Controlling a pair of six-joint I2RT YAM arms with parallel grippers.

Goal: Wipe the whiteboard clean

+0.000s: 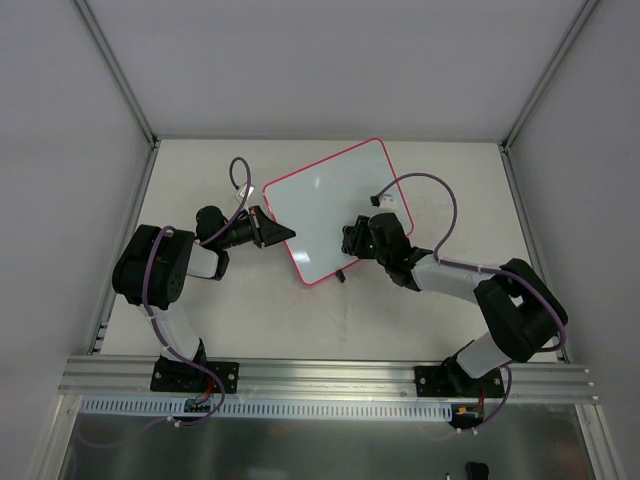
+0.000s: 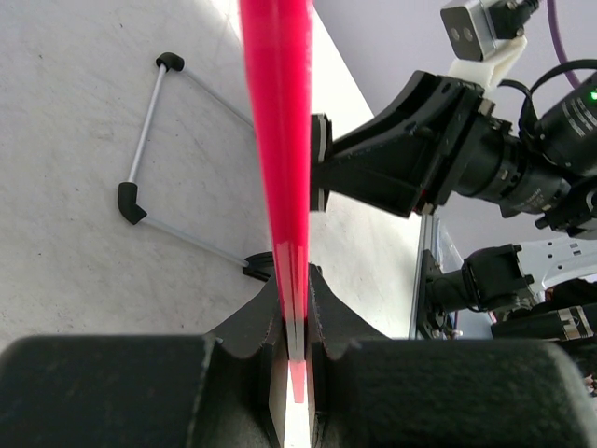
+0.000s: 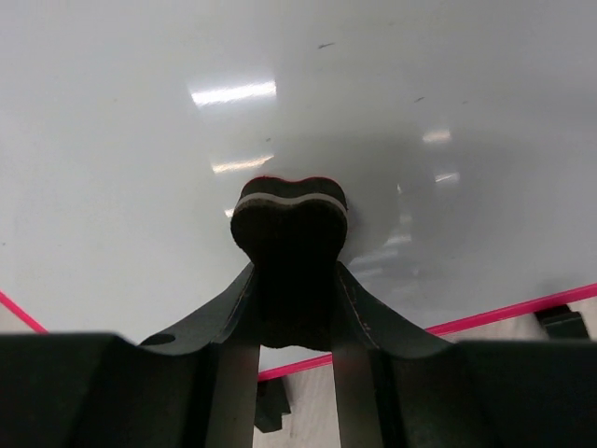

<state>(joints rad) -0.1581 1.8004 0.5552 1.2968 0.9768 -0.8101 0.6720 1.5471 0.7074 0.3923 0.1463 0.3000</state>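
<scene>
The whiteboard (image 1: 335, 205), white with a thin pink-red frame, stands tilted on the table; its face still has a few small dark marks. My left gripper (image 1: 275, 228) is shut on the board's left edge; in the left wrist view the pink frame (image 2: 280, 140) runs up from between my fingers (image 2: 297, 322). My right gripper (image 1: 352, 240) is shut on a small black eraser (image 3: 289, 219) with a white and red layer, pressed against the board's face (image 3: 187, 140) near its lower pink edge (image 3: 504, 313).
A thin wire stand with black ends (image 2: 140, 201) lies on the table behind the board. A black clip or foot (image 1: 341, 274) shows under the board's lower edge. Metal frame posts run along the table's left and right sides.
</scene>
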